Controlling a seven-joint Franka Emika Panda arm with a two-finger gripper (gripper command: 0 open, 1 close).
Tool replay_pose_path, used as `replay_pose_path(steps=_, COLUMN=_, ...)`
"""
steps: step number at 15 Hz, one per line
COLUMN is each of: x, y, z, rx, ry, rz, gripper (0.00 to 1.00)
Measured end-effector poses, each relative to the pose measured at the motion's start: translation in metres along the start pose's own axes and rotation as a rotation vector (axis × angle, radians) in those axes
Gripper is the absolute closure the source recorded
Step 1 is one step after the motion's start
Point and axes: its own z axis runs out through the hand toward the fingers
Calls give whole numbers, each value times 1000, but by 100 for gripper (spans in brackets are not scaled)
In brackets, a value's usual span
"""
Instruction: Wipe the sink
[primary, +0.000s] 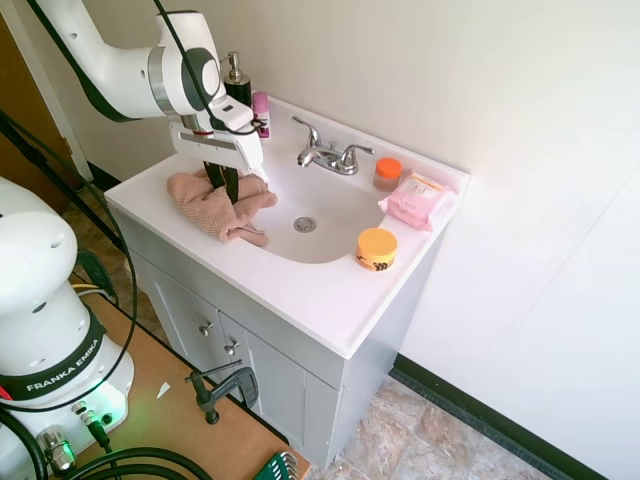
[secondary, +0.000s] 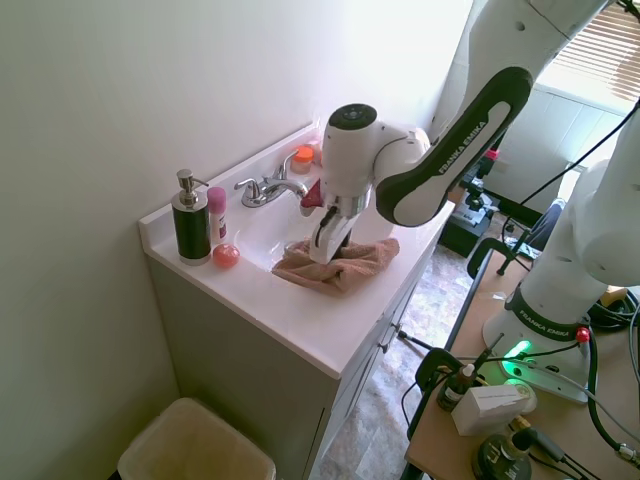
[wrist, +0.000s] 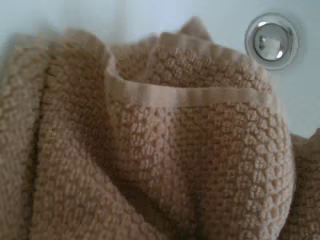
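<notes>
Pressing down, claw (primary: 226, 186) buried in the towel (primary: 215, 205) at the sink (primary: 330, 215) edge w/ worktop (primary: 300, 295); can't tell if it's pinching, prob. grabbing cloth to wipe.

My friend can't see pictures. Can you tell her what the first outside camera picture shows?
A white robot arm's gripper presses dark fingers down into a crumpled tan towel on the rim of a white sink. A chrome faucet, an orange jar and pink wipes sit around the basin.
</notes>
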Motion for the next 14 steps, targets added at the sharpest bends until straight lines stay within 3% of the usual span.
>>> replay_pose_path(steps=4, x=16, y=25, z=12, rx=-4, ry=26, rz=-4, gripper=100)
replay_pose_path(steps=14, x=51, y=53, z=36, rx=21, ry=193, rz=-20, gripper=100)
